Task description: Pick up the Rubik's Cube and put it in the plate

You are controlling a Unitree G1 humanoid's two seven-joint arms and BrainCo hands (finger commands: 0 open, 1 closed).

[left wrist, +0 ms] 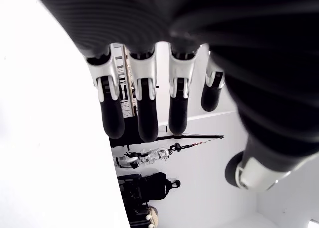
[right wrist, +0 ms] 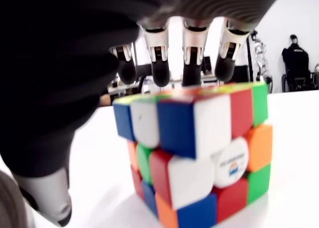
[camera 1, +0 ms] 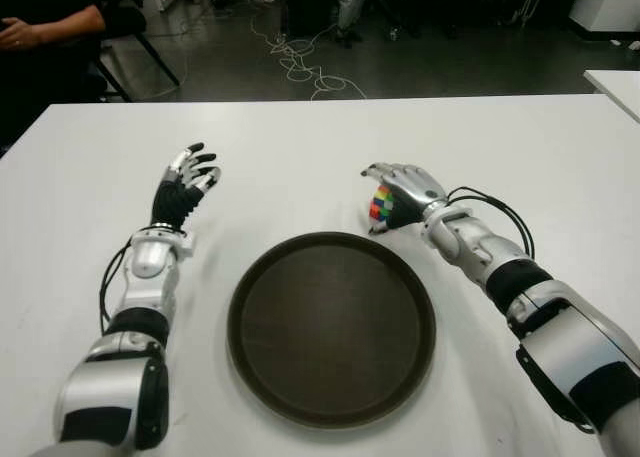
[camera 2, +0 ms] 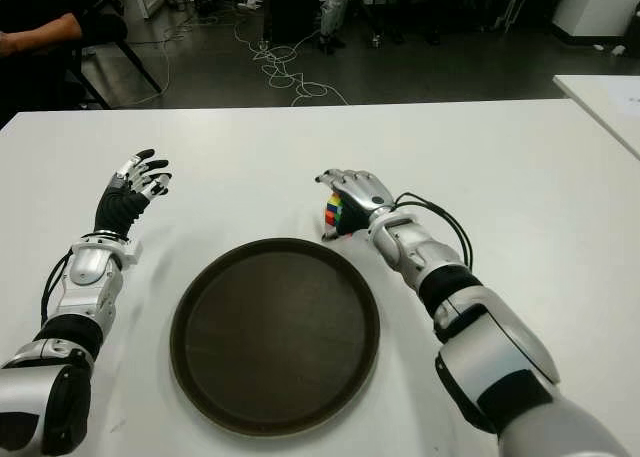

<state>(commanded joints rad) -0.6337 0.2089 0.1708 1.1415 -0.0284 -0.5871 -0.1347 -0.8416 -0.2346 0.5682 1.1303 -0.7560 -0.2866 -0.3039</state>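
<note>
Right robot hand [camera 2: 350, 199]: your fingers arch over the Rubik's Cube [right wrist: 194, 153], not squeezing it.
Cube: on desk [camera 1: 300, 147], just behind plate [camera 1: 331, 327].
Left robot hand [camera 1: 186, 185]: wide, empty.

The desk [camera 1: 300, 147] is white, smooth and matt, with only a soft sheen. The plate [camera 1: 331, 328] is dark brown and smooth, apparently plastic, its raised rim faintly glossy. The Rubik's Cube [right wrist: 194, 153] is glossy hard plastic with rounded, brightly coloured tiles. The right hand [camera 1: 400, 192] and left hand [camera 1: 185, 187] have silvery, metal-looking knuckle shells and ribbed black rubbery palms; the fingers [left wrist: 112, 120] end in matt black rubbery pads. Both forearms wear polished silver casings with black cloth-like cuffs.
</note>
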